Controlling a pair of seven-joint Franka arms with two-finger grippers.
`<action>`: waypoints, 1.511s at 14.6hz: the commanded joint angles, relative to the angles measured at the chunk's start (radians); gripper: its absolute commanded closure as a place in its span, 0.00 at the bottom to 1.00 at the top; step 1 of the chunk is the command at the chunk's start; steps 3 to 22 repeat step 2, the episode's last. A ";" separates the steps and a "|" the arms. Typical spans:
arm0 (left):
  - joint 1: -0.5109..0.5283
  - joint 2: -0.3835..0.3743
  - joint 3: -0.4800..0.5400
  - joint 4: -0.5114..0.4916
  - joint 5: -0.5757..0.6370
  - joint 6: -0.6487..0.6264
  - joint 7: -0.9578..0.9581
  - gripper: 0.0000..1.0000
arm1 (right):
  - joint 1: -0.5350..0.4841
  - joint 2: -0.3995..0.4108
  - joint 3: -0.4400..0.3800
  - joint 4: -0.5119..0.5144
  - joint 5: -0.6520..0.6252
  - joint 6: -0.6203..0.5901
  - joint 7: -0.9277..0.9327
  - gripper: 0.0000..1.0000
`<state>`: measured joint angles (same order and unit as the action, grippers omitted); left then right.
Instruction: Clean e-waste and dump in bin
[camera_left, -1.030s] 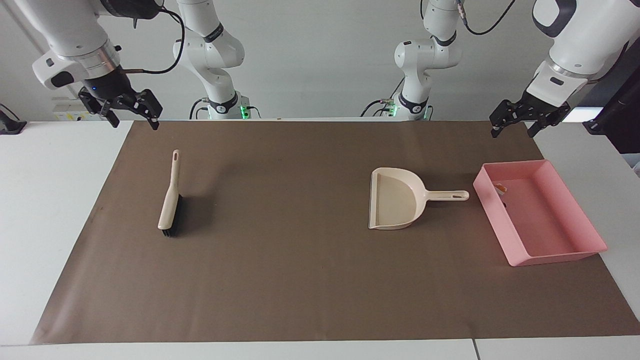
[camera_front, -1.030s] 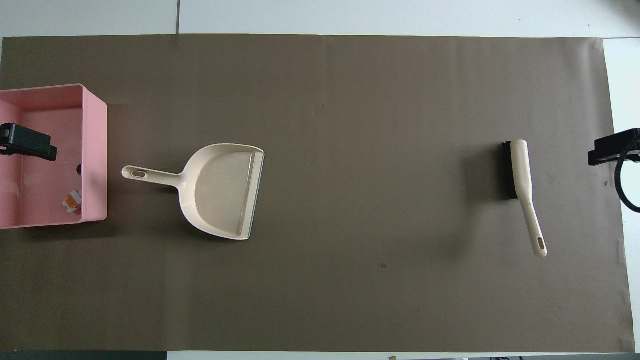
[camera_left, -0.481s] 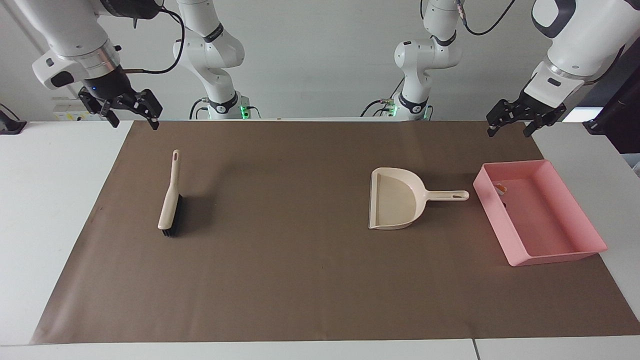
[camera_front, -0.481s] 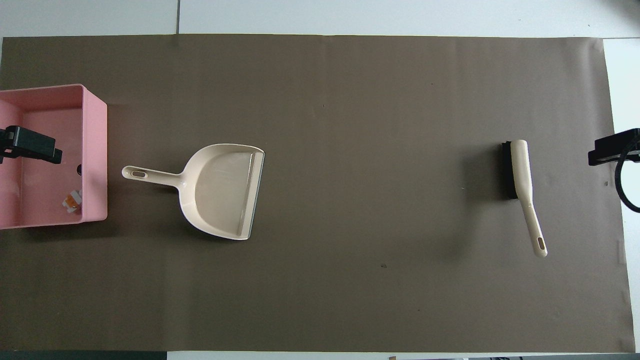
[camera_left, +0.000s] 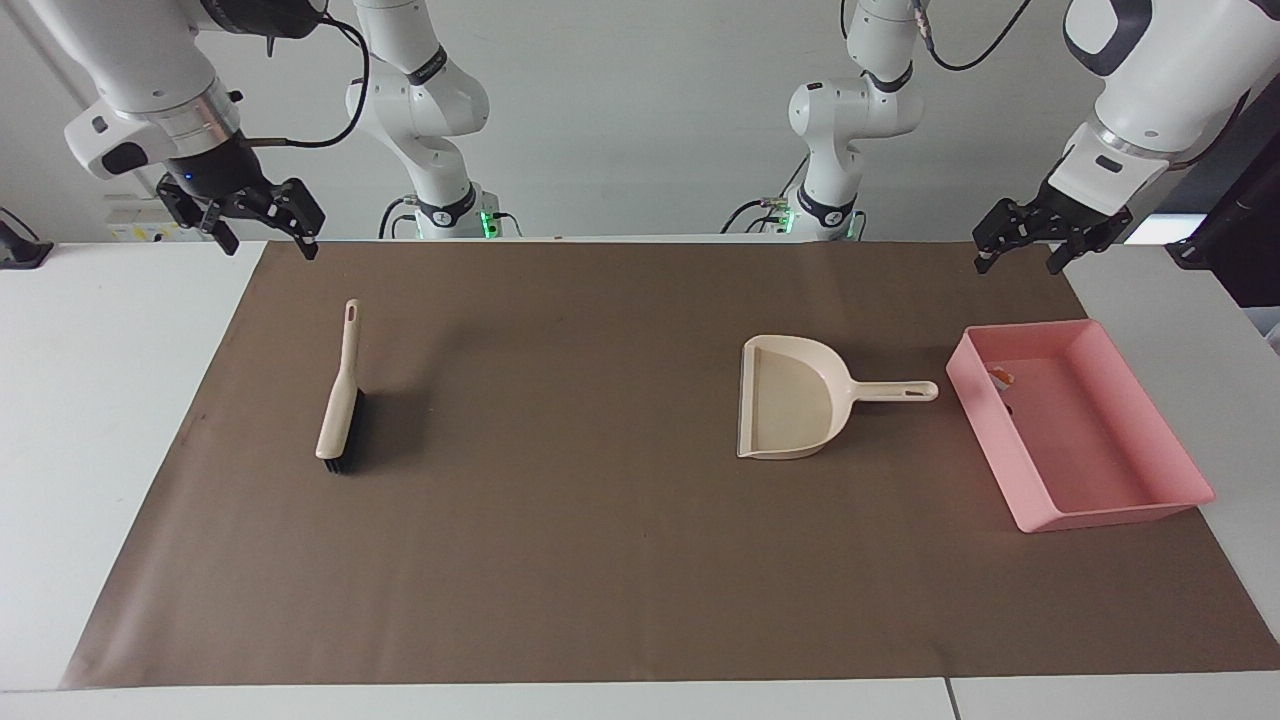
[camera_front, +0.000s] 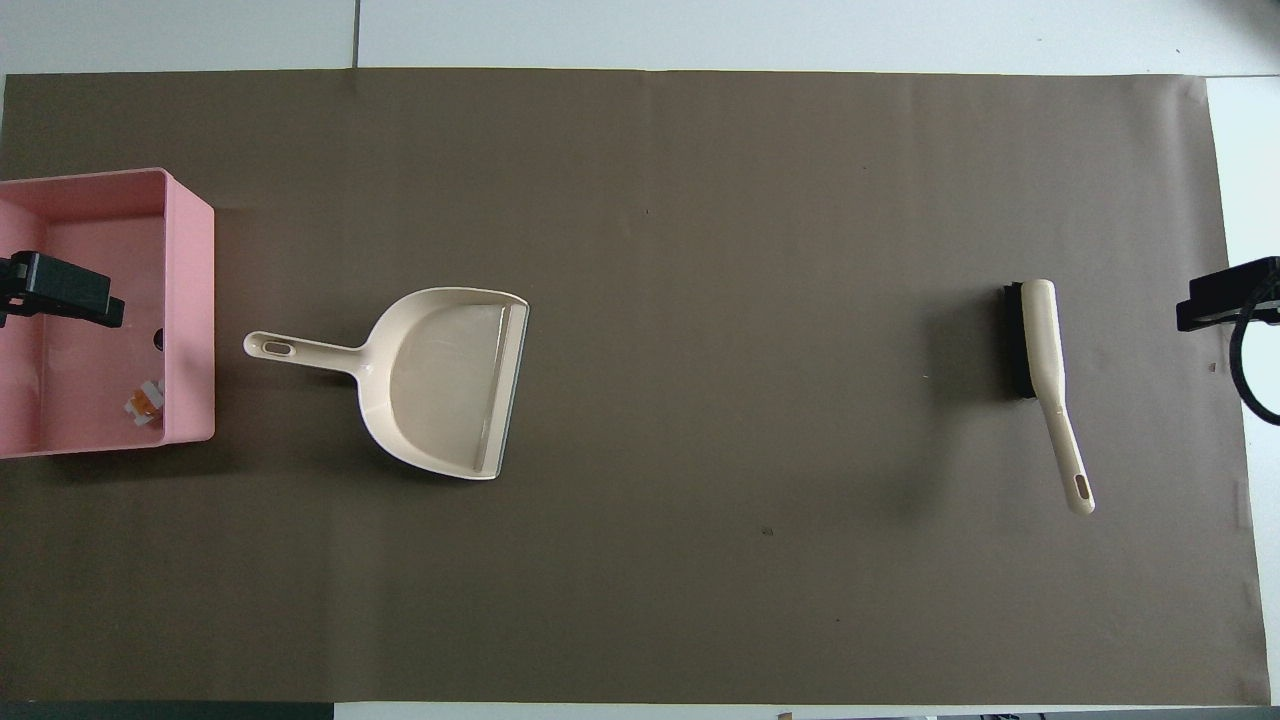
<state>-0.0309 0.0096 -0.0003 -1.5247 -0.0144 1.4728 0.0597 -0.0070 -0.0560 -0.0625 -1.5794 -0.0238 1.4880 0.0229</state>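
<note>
We see two grippers, both raised and holding nothing. The left gripper (camera_left: 1021, 250) hangs with its two fingers spread apart, over the edge of the brown paper mat (camera_left: 600, 560) at the left arm's end of the table. The right gripper (camera_left: 265, 232) hangs over the mat's edge at the right arm's end, its fingers also parted.

One shallow rectangular pink plastic bin (camera_left: 1150, 400) sits at the left arm's end of the mat. Inside it, against the wall nearest the dustpan, lie two e-waste scraps: one white-grey piece with orange marks (camera_front: 145, 400) and one small dark block (camera_front: 158, 340).

One beige plastic dustpan (camera_left: 790, 410) lies just beside the bin, its handle pointing toward it. One beige hand brush with black bristles (camera_left: 340, 410) lies well apart, toward the right arm's end, handle toward the robots.
</note>
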 joint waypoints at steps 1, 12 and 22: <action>0.002 -0.023 0.003 -0.023 -0.006 -0.003 -0.009 0.02 | 0.001 -0.022 -0.003 -0.025 0.001 0.002 -0.011 0.00; 0.002 -0.022 0.003 -0.023 -0.006 -0.003 -0.009 0.02 | 0.001 -0.022 -0.005 -0.025 0.001 0.000 -0.011 0.00; 0.002 -0.022 0.003 -0.023 -0.006 -0.003 -0.009 0.02 | 0.001 -0.022 -0.005 -0.025 0.001 0.000 -0.011 0.00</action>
